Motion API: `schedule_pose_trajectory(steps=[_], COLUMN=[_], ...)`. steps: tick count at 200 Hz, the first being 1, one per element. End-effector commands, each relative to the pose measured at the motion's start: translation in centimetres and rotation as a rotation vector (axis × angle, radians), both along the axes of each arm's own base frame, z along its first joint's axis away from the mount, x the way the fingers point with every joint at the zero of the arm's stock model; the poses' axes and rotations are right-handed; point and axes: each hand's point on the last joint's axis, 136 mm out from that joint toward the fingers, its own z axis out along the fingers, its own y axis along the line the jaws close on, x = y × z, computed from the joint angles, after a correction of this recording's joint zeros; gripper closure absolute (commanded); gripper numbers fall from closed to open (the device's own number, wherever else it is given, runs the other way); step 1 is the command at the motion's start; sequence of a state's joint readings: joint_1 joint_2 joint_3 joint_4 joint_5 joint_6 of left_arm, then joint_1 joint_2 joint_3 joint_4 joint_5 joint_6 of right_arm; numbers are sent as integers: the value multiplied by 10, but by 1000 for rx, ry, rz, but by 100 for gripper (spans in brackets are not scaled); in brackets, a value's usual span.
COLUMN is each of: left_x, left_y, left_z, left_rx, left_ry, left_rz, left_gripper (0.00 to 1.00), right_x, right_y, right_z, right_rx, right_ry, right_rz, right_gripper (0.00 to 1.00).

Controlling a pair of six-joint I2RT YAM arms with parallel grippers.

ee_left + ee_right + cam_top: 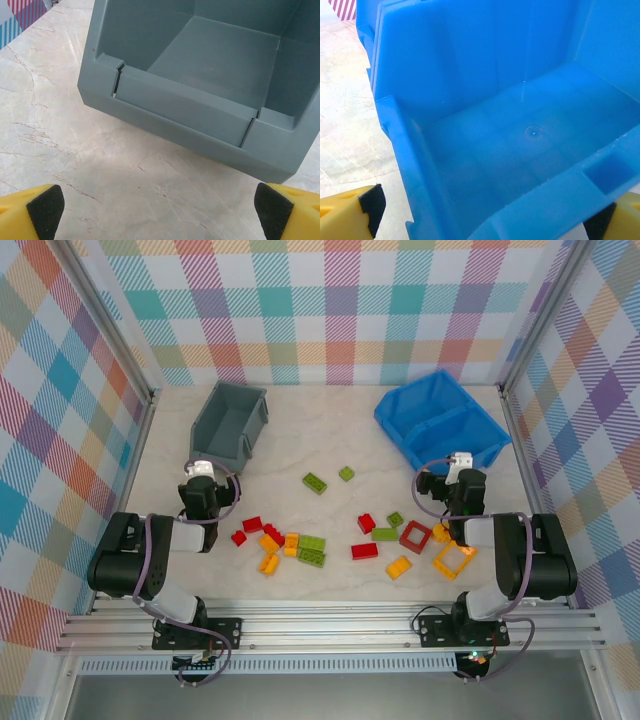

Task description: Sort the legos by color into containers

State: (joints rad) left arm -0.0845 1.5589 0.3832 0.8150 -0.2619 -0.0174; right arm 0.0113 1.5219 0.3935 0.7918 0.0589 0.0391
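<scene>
**While jaws stand wide, legos (312, 543) lie loose on the table (300, 440)**

Where the arms reach forward, the left gripper (160, 207) hangs just left of the legos, yellow fingers spread, gripping nothing. The right gripper (485, 217) hangs at the legos' right edge, spread likewise. Legos: red, lime and orange-yellow, scattered between both arms. Beyond the legos, leftward: grey bin (232, 415). Beyond them, rightward: blue bin (400, 415), two compartments.
</scene>
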Motion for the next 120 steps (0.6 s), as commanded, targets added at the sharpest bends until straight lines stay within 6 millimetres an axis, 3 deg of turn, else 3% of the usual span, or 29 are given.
schedule_pose_trajectory(steps=[1, 120], left_x=[7, 7], left_y=[-4, -3], left_z=[11, 11], left_rx=[-2, -2], left_ry=[-42, -40], left_rz=[-13, -12], left_gripper=[0, 0], right_x=[7, 7], right_y=[5, 5], right_z=[10, 10], right_rx=[0, -1], right_ry=[-33, -32], right_rz=[33, 33], right_gripper=[0, 0])
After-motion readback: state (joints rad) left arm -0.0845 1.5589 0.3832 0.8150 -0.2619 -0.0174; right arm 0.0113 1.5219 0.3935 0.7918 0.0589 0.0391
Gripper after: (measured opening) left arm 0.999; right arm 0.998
